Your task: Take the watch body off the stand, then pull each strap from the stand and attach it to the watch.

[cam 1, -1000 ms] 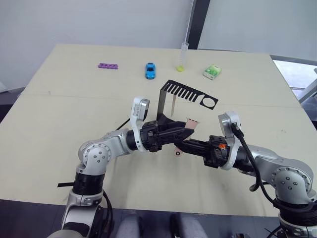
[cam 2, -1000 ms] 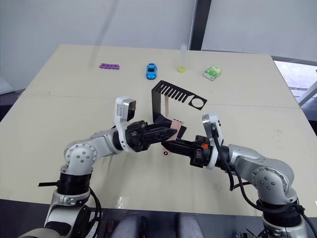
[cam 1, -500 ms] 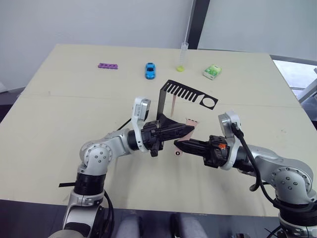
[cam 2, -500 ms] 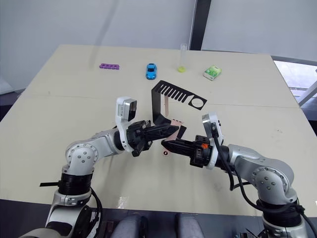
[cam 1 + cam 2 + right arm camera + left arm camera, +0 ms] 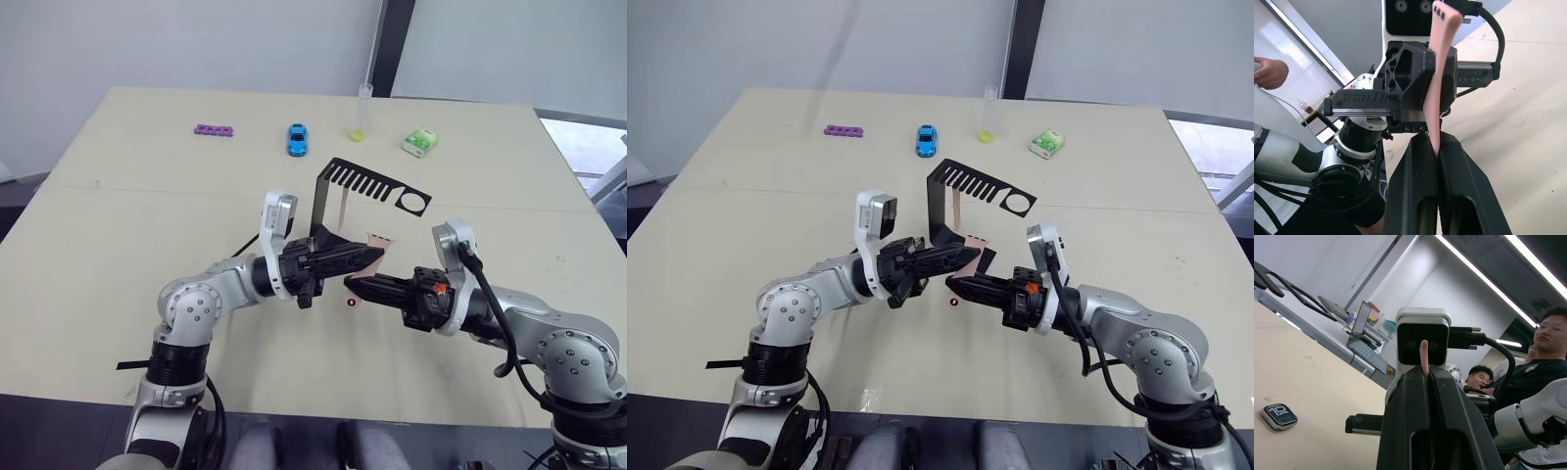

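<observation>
Watch body point(image 5: 1279, 415) lies flat on the beige table point(image 5: 127, 225), screen up with "10" readable on it; the left wrist view shows it, while in the head views the grippers cover that spot. Left gripper point(image 5: 370, 257) has its fingers pressed together on a pink strap point(image 5: 1423, 355), seen edge-on between them. Right gripper point(image 5: 355, 287) is clamped on the same strap point(image 5: 1441, 58), whose free end with small holes stands up in the right wrist view. Both grippers meet tip to tip just in front of the stand point(image 5: 372, 184), whose foot sits on the table behind them. Far edge of table: purple bar point(image 5: 214, 129), blue toy car point(image 5: 297, 139), tube point(image 5: 361, 113), green-and-white packet point(image 5: 419, 143). Left wrist view also shows people point(image 5: 1542, 362) seated in the room, a laptop point(image 5: 1366, 340) and ceiling strip lights point(image 5: 1484, 279).
</observation>
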Motion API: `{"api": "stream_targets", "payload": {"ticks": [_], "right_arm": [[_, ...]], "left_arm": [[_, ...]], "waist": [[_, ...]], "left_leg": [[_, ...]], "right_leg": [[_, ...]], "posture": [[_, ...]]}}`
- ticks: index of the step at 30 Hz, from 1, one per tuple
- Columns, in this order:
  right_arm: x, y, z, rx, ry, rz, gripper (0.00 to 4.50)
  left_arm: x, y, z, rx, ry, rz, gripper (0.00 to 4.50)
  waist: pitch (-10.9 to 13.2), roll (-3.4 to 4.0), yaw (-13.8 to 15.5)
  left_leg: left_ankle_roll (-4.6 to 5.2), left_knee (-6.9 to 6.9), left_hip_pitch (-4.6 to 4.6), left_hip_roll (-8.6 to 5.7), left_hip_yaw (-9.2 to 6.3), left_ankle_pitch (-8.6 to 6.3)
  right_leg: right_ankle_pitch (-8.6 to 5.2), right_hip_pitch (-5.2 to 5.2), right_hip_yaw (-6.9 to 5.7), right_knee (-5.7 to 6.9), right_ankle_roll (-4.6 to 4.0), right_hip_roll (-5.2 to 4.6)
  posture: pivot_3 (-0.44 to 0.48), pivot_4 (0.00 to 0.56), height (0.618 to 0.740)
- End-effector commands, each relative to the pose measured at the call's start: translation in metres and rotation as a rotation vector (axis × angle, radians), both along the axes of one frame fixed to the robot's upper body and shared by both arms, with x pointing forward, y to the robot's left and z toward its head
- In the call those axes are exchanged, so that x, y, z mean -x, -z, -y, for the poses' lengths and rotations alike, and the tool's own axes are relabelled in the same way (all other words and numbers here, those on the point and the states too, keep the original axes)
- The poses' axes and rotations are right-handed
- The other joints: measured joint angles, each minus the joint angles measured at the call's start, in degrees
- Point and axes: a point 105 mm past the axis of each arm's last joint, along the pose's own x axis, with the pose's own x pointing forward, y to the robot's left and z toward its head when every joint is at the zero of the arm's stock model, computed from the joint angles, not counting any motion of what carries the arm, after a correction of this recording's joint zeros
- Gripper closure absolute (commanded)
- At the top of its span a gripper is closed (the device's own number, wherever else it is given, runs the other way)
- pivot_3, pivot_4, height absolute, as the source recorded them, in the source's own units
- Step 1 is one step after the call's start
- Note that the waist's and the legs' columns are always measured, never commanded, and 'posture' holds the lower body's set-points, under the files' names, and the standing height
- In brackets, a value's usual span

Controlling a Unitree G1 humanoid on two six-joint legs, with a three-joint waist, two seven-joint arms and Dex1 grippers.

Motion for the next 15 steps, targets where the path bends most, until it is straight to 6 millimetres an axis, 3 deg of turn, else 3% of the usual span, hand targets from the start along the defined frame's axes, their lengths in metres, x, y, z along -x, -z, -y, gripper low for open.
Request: {"api": "stream_targets", "payload": {"ticks": [1,4,7,11,15], "right_arm": [[0.007,-0.011,0.002,0.000,0.010,0.072,4.50],[0.015,-0.013,0.011,0.002,0.061,0.080,3.59],[0.024,-0.007,0.027,0.034,0.176,0.084,2.11],[0.032,0.018,0.055,0.158,0.418,0.054,0.21],[0.020,0.048,0.081,0.283,0.823,0.023,0.05]], "left_arm": [[0.006,-0.012,-0.001,0.038,0.022,0.047,4.48],[0.003,-0.010,-0.005,0.016,0.000,0.068,4.50],[0.002,-0.008,-0.010,-0.005,-0.018,0.085,4.50],[0.005,-0.003,-0.016,-0.069,-0.011,0.150,4.50],[0.003,0.002,-0.017,-0.125,-0.011,0.220,4.50]], "waist": [[0.00,0.00,0.00],[0.00,0.00,0.06],[0.00,0.00,0.27],[0.00,0.00,0.50],[0.00,-0.01,0.08]], "left_leg": [[0.00,0.00,0.00,0.00,0.00,0.00],[0.00,-0.04,0.00,0.00,-0.01,0.00],[0.00,-0.19,-0.01,0.00,-0.04,0.00],[0.00,-0.28,0.01,-0.02,-0.04,0.00],[-0.12,-0.40,0.17,-0.02,-0.03,0.07]], "right_leg": [[0.00,0.00,0.00,0.00,0.00,0.00],[0.00,0.00,0.00,-0.01,0.00,0.00],[0.00,0.03,-0.03,-0.01,0.00,0.00],[0.01,0.12,-0.03,-0.11,0.02,0.00],[0.01,0.24,0.01,-0.15,0.02,0.02]], "posture": [[0.000,0.150,0.740],[0.000,0.150,0.740],[0.000,0.150,0.740],[0.000,0.150,0.740],[0.000,0.150,0.740]]}}
